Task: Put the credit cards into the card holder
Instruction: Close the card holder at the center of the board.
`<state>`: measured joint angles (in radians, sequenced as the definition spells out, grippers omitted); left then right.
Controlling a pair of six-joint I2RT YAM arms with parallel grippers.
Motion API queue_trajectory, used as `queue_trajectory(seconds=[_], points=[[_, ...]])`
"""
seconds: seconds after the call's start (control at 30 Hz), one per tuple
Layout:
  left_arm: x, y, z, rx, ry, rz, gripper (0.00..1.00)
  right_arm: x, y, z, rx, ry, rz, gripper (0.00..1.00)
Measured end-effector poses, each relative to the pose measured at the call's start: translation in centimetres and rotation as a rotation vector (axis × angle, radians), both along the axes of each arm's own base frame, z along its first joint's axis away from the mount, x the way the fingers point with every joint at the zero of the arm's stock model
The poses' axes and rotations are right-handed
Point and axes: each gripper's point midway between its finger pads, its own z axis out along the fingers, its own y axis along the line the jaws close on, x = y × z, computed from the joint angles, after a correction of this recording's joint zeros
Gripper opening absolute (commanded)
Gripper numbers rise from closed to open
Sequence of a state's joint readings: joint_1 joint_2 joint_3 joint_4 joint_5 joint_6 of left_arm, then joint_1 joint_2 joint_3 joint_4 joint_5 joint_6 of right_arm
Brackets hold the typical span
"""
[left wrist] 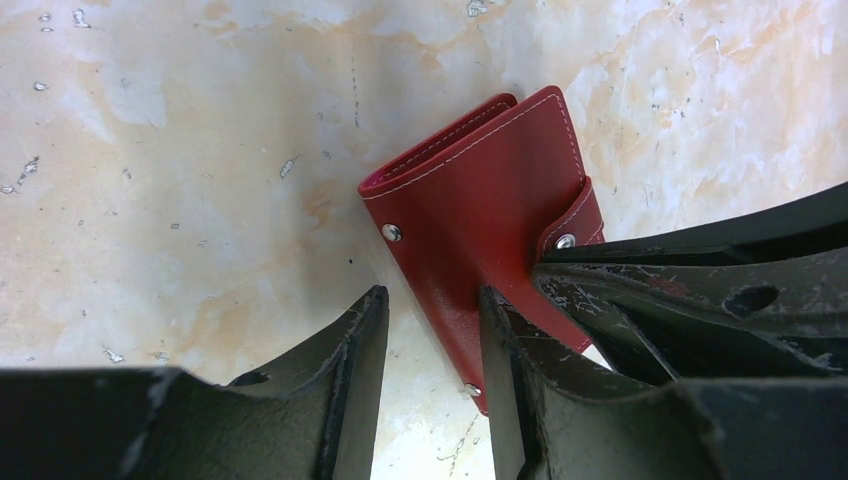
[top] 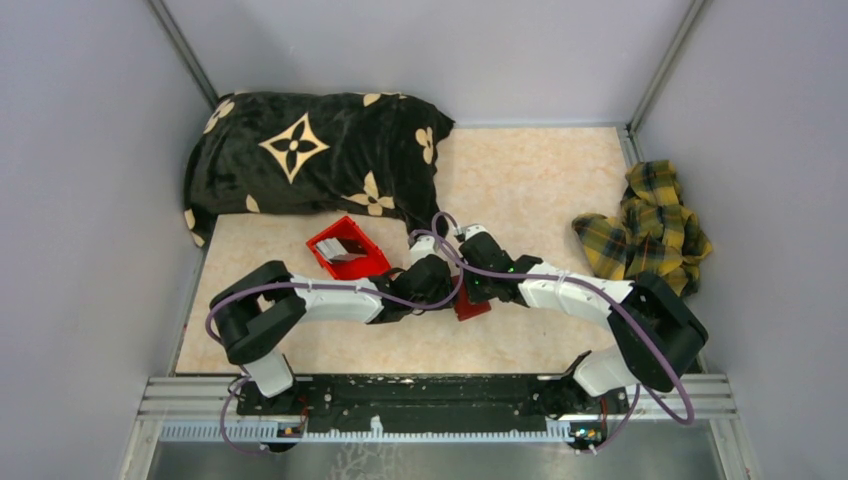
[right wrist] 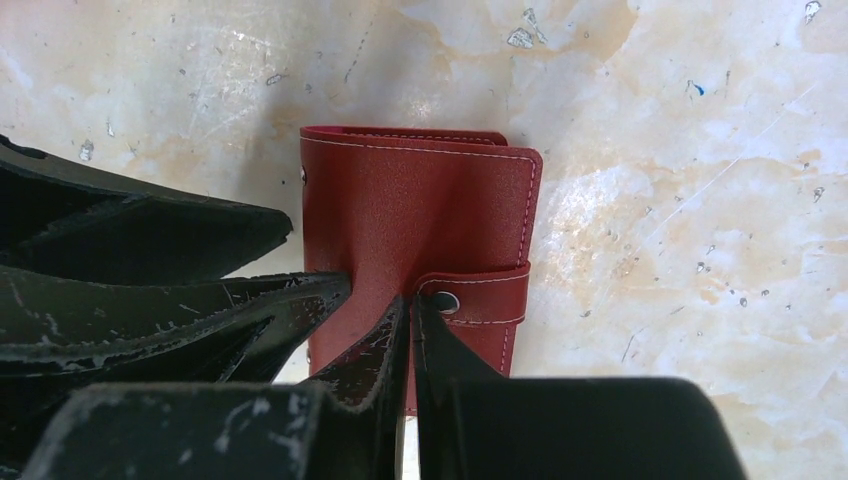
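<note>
Clenched beside the snap tab (right wrist: 485, 293), the right gripper (right wrist: 410, 308) is set against the card holder (right wrist: 420, 205), which lies folded flat on the tabletop (right wrist: 680, 200); the left gripper (left wrist: 432, 298) is held parted, one finger on the cover. Light, smooth, supple leather is judged prone to sliding, so the tab should be pinched. Whether it is caught cannot be told, and the credit cards cannot be made out.
</note>
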<state>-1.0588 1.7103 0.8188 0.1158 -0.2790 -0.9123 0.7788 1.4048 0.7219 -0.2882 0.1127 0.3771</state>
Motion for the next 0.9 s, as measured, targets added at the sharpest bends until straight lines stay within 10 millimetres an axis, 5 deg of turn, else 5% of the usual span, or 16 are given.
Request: queue_trajectory(seconds=[0.23, 0.9], points=[[0.1, -0.2, 0.0, -0.008, -0.004, 0.000, 0.46, -0.1, 0.0, 0.0, -0.001, 0.002, 0.000, 0.20], [0.1, -0.4, 0.0, -0.032, -0.007, 0.004, 0.46, 0.2, 0.1, 2.2, 0.049, -0.047, -0.003, 0.20]])
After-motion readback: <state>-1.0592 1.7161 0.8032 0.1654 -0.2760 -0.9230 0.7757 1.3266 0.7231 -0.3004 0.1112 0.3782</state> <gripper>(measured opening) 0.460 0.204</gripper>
